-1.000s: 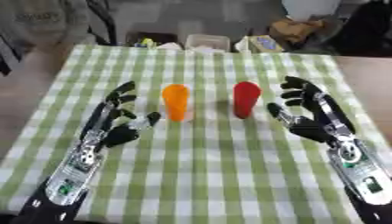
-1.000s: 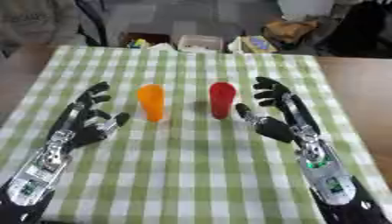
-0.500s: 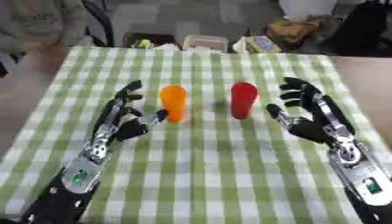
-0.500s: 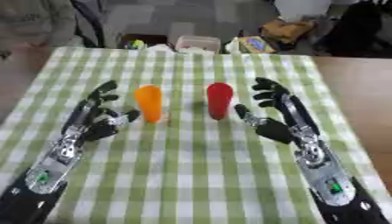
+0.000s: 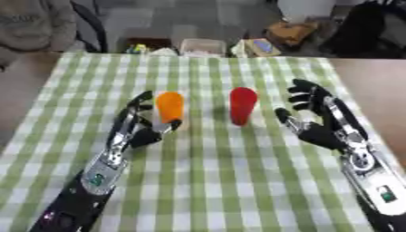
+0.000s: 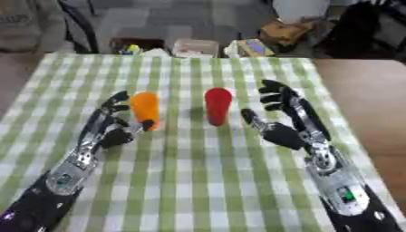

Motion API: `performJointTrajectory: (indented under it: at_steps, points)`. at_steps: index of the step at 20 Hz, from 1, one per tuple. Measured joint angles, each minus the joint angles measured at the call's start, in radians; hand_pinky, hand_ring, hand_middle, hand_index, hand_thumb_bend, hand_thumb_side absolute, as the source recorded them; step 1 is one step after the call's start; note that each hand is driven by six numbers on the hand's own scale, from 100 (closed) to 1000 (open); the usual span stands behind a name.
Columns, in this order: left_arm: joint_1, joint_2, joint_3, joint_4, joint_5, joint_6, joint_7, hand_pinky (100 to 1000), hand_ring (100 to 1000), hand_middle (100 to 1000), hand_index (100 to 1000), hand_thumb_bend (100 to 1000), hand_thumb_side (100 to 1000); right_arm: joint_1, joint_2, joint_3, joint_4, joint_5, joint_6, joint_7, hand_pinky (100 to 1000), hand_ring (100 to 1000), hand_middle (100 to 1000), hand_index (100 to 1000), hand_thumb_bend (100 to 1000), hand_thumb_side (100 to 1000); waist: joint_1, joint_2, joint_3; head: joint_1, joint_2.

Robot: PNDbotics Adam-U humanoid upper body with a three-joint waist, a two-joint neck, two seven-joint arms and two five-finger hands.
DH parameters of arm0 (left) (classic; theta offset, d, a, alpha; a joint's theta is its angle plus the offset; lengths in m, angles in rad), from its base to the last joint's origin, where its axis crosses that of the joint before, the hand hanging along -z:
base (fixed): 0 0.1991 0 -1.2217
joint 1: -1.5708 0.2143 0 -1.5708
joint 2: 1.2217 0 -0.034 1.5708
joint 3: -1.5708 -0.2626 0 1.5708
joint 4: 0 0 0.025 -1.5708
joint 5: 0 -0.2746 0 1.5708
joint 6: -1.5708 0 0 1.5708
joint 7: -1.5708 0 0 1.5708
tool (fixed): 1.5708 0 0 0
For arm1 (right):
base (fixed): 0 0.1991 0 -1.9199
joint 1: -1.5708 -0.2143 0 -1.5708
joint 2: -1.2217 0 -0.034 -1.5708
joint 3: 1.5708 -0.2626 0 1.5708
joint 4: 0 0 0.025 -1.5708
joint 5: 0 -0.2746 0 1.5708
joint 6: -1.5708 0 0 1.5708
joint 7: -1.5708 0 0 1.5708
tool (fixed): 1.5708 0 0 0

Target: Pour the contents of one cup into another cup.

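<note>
The upright orange plastic cup [image 5: 170, 107] stands near the worktop's centre, just at 2 o'clock from the left hand [image 5: 139, 127], whose fingers curve open around its side; contact is unclear. The upright red plastic cup [image 5: 242, 105] stands at 9 o'clock from the open right hand [image 5: 319, 121], apart. Green-checked cloth [image 5: 214, 181] covers the worktop; clutter lies beyond.
</note>
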Motion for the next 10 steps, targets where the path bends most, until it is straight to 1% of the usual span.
performJointTrajectory:
  at_steps: [5,10]
  points:
    - [-0.036,0.000,0.005,0.030,-0.012,-0.014,0.014,592,841,876,962,701,404,-0.001,0.003,0.001,-0.001,-0.002,-0.001,0.003,726,764,776,918,449,421,0.000,0.006,-0.012,0.002,-0.006]
    - [-0.059,0.000,0.005,0.036,-0.031,-0.017,0.003,593,838,859,949,697,401,-0.005,0.007,0.005,-0.001,-0.005,-0.001,0.006,725,764,775,918,448,422,0.001,0.010,-0.015,0.004,-0.009]
